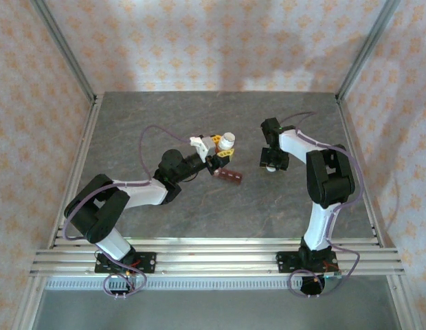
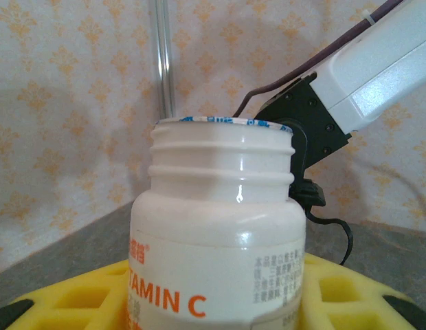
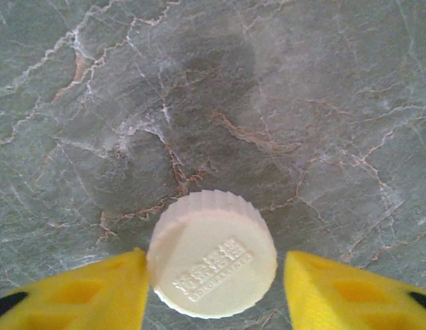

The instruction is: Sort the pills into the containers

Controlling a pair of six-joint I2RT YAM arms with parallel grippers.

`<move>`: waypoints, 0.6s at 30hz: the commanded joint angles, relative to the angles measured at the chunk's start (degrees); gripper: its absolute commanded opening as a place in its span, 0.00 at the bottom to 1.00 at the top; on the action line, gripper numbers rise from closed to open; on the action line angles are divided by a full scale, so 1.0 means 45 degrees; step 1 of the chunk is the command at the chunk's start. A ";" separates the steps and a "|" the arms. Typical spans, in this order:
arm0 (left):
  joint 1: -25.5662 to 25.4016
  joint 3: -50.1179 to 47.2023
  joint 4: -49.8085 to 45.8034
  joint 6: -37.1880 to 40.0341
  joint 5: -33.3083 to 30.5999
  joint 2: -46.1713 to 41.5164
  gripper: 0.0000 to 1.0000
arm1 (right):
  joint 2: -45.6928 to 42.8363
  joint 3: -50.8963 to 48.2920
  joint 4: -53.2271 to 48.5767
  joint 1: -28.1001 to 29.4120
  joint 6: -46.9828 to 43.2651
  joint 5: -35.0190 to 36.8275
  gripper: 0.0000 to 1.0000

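One high overview, two wrist close-ups.
The top external camera looks down from above and behind the arm bases across the whole tabletop (image 1: 130, 130). The left wrist camera faces roughly level, hard against a bottle (image 2: 216, 254) (the right arm (image 2: 364, 75) beyond, both shared with the overview). The right wrist camera looks straight down, near the tabletop, framed by the right claw (image 3: 214, 275).

A robot test cell in a lab.
Two arms (image 1: 141, 192) are sitting bolted to aluminium rails (image 1: 213, 256), frame posts (image 1: 66, 51) and patterned panels (image 1: 220, 41) closing in a marbled tabletop (image 1: 220, 206).
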 commanded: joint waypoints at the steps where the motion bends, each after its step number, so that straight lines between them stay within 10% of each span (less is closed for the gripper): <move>1: -0.0095 0.0022 0.0681 -0.0033 -0.0044 -0.0119 0.00 | 0.0100 0.0232 0.0033 -0.0043 -0.0079 0.0091 0.47; 18: -0.0112 -0.0040 0.0726 0.0214 -0.0029 0.0107 0.00 | -0.2347 0.0654 -0.0453 0.0167 0.0484 -0.1182 0.38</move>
